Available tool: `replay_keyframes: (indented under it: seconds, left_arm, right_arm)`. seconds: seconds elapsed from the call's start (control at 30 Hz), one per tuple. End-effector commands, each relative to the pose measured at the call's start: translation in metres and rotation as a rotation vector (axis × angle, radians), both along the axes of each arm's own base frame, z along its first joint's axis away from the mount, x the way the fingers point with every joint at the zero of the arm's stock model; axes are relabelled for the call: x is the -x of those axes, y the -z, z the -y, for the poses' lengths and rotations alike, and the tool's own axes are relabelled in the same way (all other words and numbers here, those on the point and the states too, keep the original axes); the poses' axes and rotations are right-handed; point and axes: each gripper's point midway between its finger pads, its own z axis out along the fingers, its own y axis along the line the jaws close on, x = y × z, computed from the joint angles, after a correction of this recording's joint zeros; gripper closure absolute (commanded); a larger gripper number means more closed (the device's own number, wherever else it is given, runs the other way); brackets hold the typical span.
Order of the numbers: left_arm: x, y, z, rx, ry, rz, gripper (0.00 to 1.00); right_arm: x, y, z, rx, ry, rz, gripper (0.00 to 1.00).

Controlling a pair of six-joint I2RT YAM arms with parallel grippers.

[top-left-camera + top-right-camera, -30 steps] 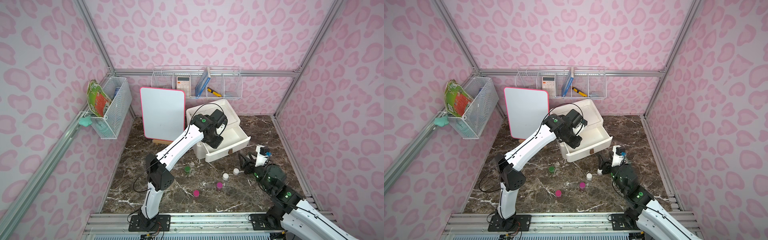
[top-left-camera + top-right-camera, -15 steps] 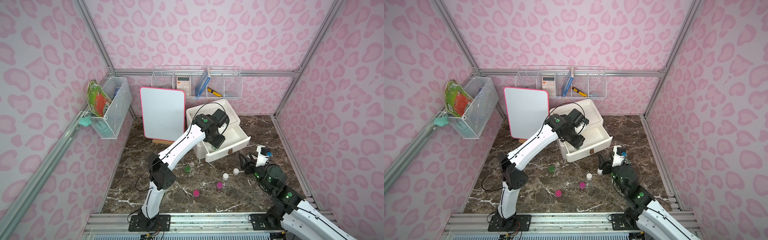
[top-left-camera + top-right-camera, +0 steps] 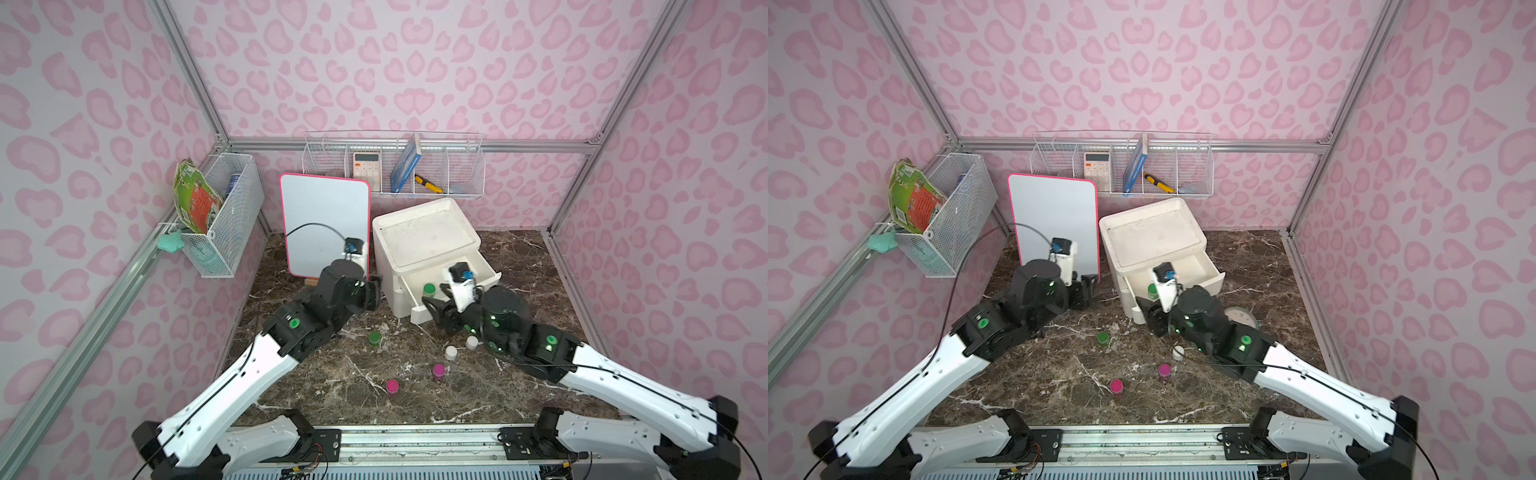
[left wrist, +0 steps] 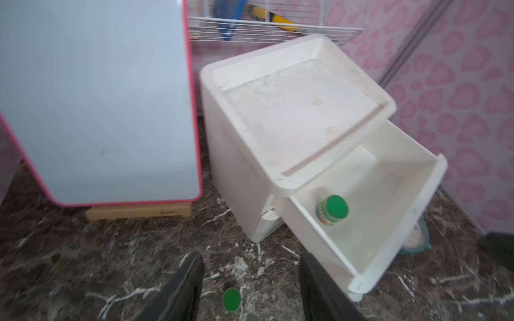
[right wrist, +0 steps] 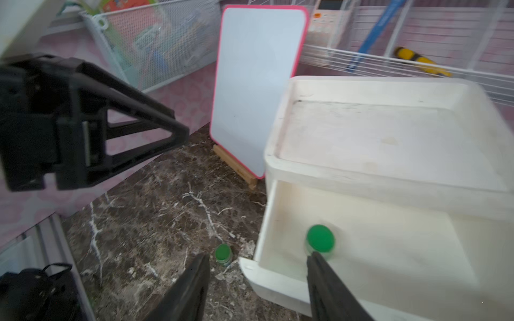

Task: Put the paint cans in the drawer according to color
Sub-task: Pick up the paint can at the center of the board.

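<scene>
One green paint can (image 4: 333,208) stands upright inside the open drawer (image 4: 389,194) of the white cabinet (image 3: 428,237) at the desk's back edge, close to the drawer's left wall; the second green can (image 3: 374,337) stands on the marble desk (image 3: 332,399) just in front of the cabinet; a white can (image 3: 451,352) and a second white can (image 3: 472,342) stand near each other further right; a magenta can (image 3: 392,386) and a second magenta can (image 3: 438,370) stand nearer the front edge. The left gripper (image 4: 250,255) hangs over the desk just left of the cabinet, fingers apart with nothing between them; the right gripper (image 5: 258,255) hangs at the drawer's front left corner, fingers apart and empty, both fingers much higher than the green lid in the drawer.
</scene>
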Motion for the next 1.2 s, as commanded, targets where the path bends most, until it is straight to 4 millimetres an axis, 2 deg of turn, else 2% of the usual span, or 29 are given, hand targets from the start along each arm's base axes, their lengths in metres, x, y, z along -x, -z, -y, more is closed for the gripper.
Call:
replay_keyframes:
  seconds: [0.0, 0.07, 0.17, 0.27, 0.43, 0.63, 0.77, 0.93, 1.17]
  left_arm:
    - [0.017, 0.009, -0.066, 0.161, -0.29, 0.022, 0.41]
    - [0.037, 0.029, -0.095, 0.139, -0.371, -0.005, 0.4]
    - [0.063, 0.056, -0.132, 0.097, -0.498, -0.034, 0.38]
    - [0.081, 0.079, -0.153, 0.127, -0.584, -0.067, 0.36]
    - [0.085, 0.109, -0.154, 0.173, -0.587, -0.164, 0.34]
    - [0.071, 0.132, -0.139, 0.255, -0.548, -0.283, 0.31]
    - [0.063, 0.139, -0.134, 0.359, -0.54, -0.311, 0.3]
    - [0.059, 0.156, -0.134, 0.478, -0.559, -0.352, 0.3]
    - [0.061, 0.182, -0.135, 0.538, -0.604, -0.404, 0.31]
  right_arm:
    - [0.014, 0.033, -0.039, 0.245, -0.083, -0.021, 0.38]
    - [0.017, 0.046, -0.071, 0.301, -0.125, -0.068, 0.38]
    - [0.019, 0.071, -0.101, 0.311, -0.137, -0.159, 0.37]
    - [0.023, 0.1, -0.125, 0.282, -0.157, -0.261, 0.33]
    - [0.003, 0.149, -0.134, 0.317, 0.007, -0.384, 0.27]
    - [-0.027, 0.198, -0.135, 0.408, 0.213, -0.486, 0.25]
    - [-0.039, 0.219, -0.128, 0.415, 0.308, -0.52, 0.24]
    - [-0.046, 0.238, -0.133, 0.377, 0.312, -0.58, 0.25]
    - [-0.045, 0.262, -0.134, 0.381, 0.314, -0.636, 0.31]
